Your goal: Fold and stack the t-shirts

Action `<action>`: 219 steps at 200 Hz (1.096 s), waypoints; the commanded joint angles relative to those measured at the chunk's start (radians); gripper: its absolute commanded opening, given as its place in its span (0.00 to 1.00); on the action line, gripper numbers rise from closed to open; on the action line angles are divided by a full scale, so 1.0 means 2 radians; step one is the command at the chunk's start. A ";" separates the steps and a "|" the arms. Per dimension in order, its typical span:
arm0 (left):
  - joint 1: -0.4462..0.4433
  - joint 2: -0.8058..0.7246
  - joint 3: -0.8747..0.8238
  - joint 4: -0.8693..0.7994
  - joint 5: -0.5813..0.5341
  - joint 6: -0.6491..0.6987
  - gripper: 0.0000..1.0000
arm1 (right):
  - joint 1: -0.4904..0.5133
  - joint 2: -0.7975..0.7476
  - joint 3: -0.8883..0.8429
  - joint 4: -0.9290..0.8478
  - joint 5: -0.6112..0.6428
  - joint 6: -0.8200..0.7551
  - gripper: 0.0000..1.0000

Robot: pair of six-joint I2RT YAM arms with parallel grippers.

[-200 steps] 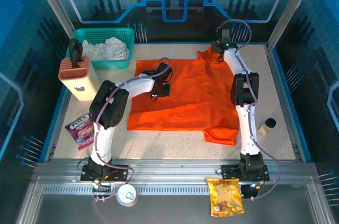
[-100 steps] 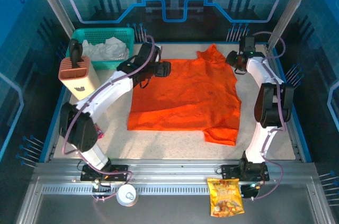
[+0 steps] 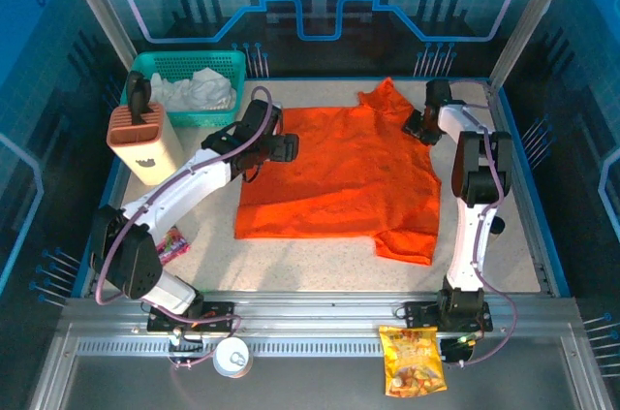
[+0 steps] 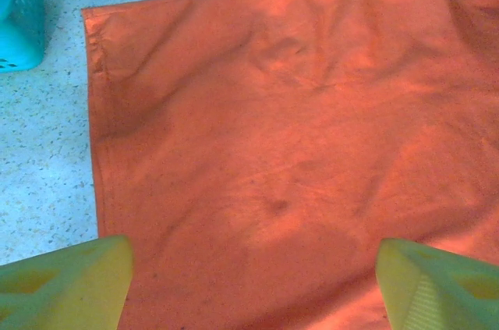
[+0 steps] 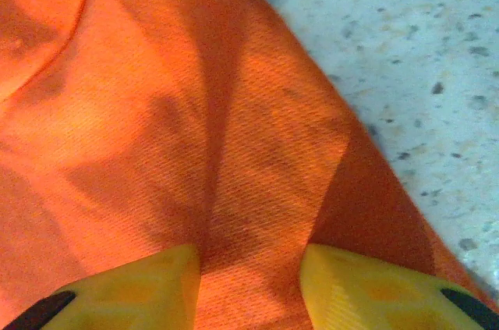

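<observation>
Though blue-walled, speckled table (image 3: 513, 168) under t-shirt (image 3: 339, 173)

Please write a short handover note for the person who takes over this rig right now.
Left end effector: open above the far left part of the t-shirt, holding nothing.
Right end effector: fingers straddle a cloth ridge at the shirt's far right edge; grip uncertain.
T-shirt: spread mostly flat on the table, unfolded.
Done: spreading. Left: every fold, then stacking.
</observation>
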 commanded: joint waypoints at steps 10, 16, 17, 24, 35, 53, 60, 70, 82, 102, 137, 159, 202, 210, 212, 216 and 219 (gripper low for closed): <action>0.012 -0.001 0.023 -0.038 -0.012 -0.020 0.82 | -0.023 -0.004 -0.038 -0.042 0.010 0.031 0.43; 0.015 0.005 0.028 -0.042 -0.010 -0.022 0.82 | -0.027 -0.009 -0.046 -0.035 -0.002 0.028 0.43; 0.016 0.006 0.029 -0.042 -0.010 -0.022 0.82 | -0.027 -0.010 -0.047 -0.034 -0.003 0.028 0.43; 0.019 0.015 0.038 -0.048 -0.007 -0.024 0.82 | -0.030 -0.015 -0.052 -0.035 -0.012 0.029 0.43; 0.028 0.035 0.055 -0.059 -0.001 -0.028 0.82 | -0.031 -0.021 -0.054 -0.044 -0.014 0.028 0.43; 0.041 0.083 0.099 -0.081 0.012 -0.028 0.77 | -0.031 -0.034 -0.057 -0.060 -0.002 0.027 0.43; 0.047 0.105 0.118 -0.089 0.018 -0.027 0.74 | -0.031 -0.039 -0.062 -0.062 0.002 0.025 0.44; 0.055 0.139 0.150 -0.097 0.024 -0.023 0.71 | -0.033 -0.047 -0.069 -0.063 0.002 0.022 0.44; 0.066 0.179 0.188 -0.106 0.031 -0.022 0.68 | -0.036 -0.053 -0.074 -0.065 0.001 0.018 0.44; 0.084 0.244 0.249 -0.111 0.047 -0.022 0.64 | -0.040 -0.060 -0.085 -0.066 0.001 0.011 0.45; 0.106 0.362 0.393 -0.154 0.049 0.002 0.62 | -0.049 -0.060 -0.083 -0.079 0.006 -0.003 0.45; 0.118 0.433 0.484 -0.182 0.051 0.018 0.64 | -0.056 -0.060 -0.077 -0.087 0.011 -0.011 0.45; 0.138 0.541 0.613 -0.207 0.064 0.039 0.67 | -0.064 -0.053 -0.062 -0.097 0.006 -0.020 0.45; 0.141 0.553 0.624 -0.206 0.072 0.041 0.67 | -0.064 -0.053 -0.061 -0.098 0.004 -0.020 0.44; 0.142 0.556 0.627 -0.205 0.075 0.042 0.66 | -0.064 -0.052 -0.060 -0.098 0.003 -0.021 0.44; 0.143 0.560 0.630 -0.202 0.081 0.043 0.66 | -0.064 -0.052 -0.059 -0.098 0.002 -0.021 0.44; 0.144 0.563 0.632 -0.200 0.084 0.043 0.65 | -0.064 -0.052 -0.059 -0.098 0.001 -0.021 0.44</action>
